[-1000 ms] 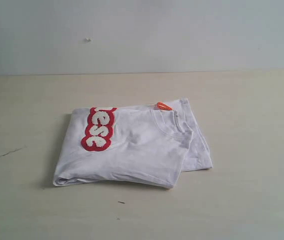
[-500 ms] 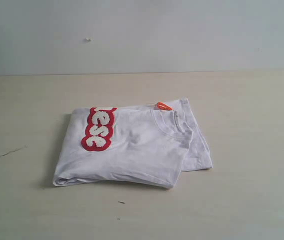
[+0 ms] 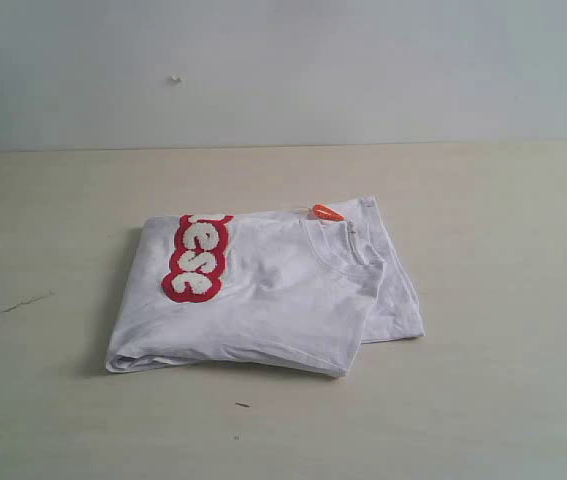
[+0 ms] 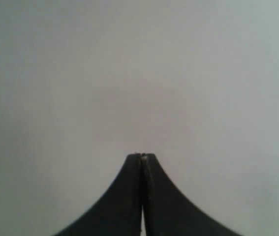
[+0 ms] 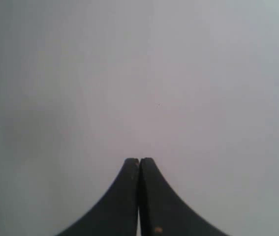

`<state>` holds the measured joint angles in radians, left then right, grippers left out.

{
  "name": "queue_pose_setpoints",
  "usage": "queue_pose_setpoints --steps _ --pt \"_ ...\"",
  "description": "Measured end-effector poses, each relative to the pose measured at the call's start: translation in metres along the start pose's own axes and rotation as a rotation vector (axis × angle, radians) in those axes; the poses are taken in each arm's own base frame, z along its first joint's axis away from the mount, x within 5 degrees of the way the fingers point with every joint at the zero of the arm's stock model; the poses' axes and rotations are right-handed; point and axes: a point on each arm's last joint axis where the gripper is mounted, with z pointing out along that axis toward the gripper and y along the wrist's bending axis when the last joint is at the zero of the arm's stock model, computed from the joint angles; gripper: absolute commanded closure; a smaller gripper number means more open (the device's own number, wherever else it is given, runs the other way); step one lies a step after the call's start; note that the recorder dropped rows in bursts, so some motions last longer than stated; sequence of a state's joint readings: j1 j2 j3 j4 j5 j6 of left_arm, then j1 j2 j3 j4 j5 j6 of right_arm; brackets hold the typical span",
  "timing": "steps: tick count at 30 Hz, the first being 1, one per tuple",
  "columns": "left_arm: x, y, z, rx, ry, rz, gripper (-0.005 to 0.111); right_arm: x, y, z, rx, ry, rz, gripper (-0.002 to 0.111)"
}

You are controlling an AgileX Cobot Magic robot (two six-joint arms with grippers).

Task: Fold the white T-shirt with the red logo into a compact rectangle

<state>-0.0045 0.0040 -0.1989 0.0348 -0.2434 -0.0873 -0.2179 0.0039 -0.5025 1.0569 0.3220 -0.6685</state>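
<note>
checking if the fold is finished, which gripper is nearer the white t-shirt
Cannot tell. Neither arm shows in the exterior view around the white T-shirt; the left gripper and right gripper are both shut, with no shirt in either wrist view.

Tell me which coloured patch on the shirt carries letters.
The red logo, long, on the exterior view's left; the small orange tag by the collar shows none.

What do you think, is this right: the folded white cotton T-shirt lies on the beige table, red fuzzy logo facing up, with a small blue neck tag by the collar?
Not quite: the small neck tag is orange, not blue, as the exterior view shows. The rest holds: the folded white cotton T-shirt lies on the beige table, red fuzzy logo facing up.
</note>
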Motion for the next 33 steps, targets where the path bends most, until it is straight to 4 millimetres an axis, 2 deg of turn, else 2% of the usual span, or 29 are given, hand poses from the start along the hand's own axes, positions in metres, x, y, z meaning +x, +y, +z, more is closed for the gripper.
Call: queue_pose_setpoints --steps 3,7,20,33 --pt "0.036 0.002 -0.006 -0.008 0.109 0.006 0.107 0.0 0.0 0.0 0.0 0.0 0.0 0.108" --pt "0.066 0.004 -0.014 -0.014 0.209 0.008 0.107 0.0 0.0 0.0 0.0 0.0 0.0 0.108" --pt "0.097 0.006 -0.027 -0.039 0.575 0.006 0.107 0.0 0.0 0.0 0.0 0.0 0.0 0.108" --pt "0.111 0.007 -0.038 -0.05 0.768 0.011 0.107 0.0 0.0 0.0 0.0 0.0 0.0 0.108"
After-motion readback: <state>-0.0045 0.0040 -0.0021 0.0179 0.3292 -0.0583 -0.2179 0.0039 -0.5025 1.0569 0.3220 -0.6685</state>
